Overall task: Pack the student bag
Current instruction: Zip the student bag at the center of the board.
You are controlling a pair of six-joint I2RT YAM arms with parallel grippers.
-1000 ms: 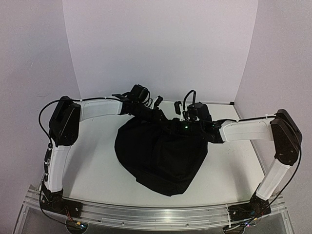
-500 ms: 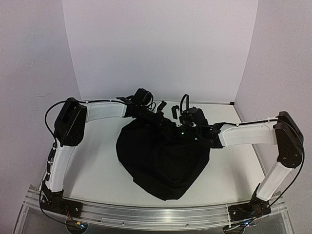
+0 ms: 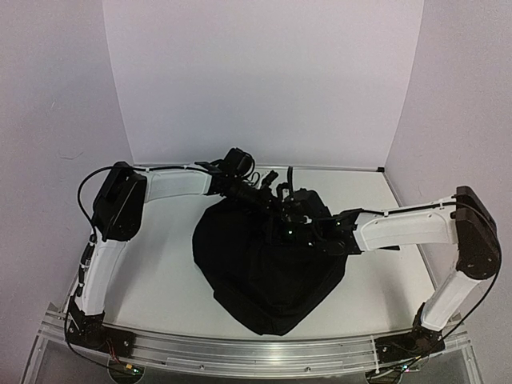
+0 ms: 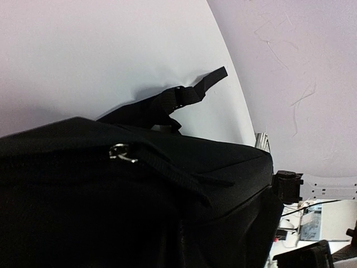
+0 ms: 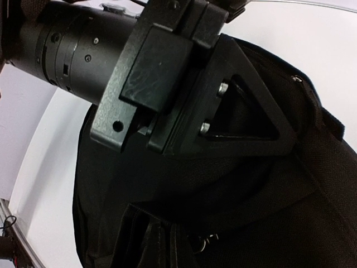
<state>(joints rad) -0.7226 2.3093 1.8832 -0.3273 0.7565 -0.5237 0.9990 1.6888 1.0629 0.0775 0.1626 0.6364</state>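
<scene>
The student bag (image 3: 268, 272), slumped in the middle of the table (image 3: 160, 264), looks soft, floppy and light, best pinched at its far rim or strap (image 4: 184, 96), where the right gripper (image 3: 286, 218) sits closed and the left gripper (image 3: 268, 194) cannot be read.

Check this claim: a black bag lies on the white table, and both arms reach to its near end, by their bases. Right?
One thing is wrong: the left arm and right arm reach to the far end of the bag, toward the back wall, not the near end. The top view shows it. The rest holds.
</scene>
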